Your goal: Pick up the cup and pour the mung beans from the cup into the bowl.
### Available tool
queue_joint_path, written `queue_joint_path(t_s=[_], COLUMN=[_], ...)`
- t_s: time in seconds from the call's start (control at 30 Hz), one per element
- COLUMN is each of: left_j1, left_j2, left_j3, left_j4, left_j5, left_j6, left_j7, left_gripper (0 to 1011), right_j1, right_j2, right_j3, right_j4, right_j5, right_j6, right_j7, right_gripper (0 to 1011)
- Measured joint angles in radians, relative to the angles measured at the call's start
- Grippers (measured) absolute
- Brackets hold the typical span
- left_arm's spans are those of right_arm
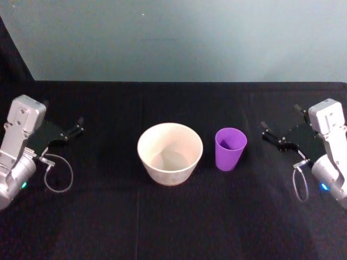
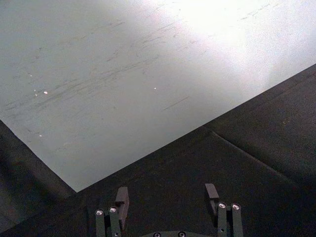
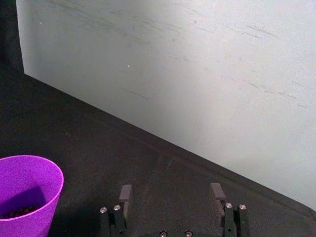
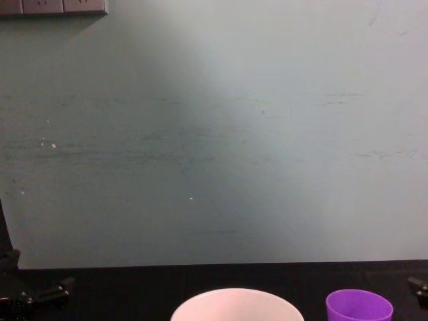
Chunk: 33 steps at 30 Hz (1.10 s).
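Near the middle of the bench (image 1: pixel 108 216) the cup (image 1: pixel 230 149) stands just right of the bowl (image 1: pixel 169 172), with what seems a shallow layer of mung beans (image 3: pixel 19 212) inside. The right tool (image 3: pixel 171 191), released and empty, should grip the cup mid-wall and keep it upright. The left tool (image 2: pixel 167 191), also released, idles by the left edge.

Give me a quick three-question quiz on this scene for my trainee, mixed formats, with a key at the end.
1. True or false: the cup stands upright on the table, on the robot's right of the bowl, apart from it.
2. Where are the mung beans? A in the cup; B in the bowl; C some in each.
3. Fill in the gap: the left hand and the right hand sit at the table's sides, each with its fingers ____ and holding nothing.

Key: 1 true. 2 A. 3 open.
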Motion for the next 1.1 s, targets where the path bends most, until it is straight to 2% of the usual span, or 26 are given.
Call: queue_joint_path(t_s=[1.1], left_j1=[0.0], left_j2=[0.0], left_j3=[0.0], left_j4=[0.0], left_j5=[0.0], left_j6=[0.0], left_j7=[0.0], left_gripper=[1000], right_j1=[0.0], right_j2=[0.0], right_j3=[0.0], right_j4=[0.0], right_j5=[0.0], right_j6=[0.0], right_j7=[0.0], right_gripper=[1003])
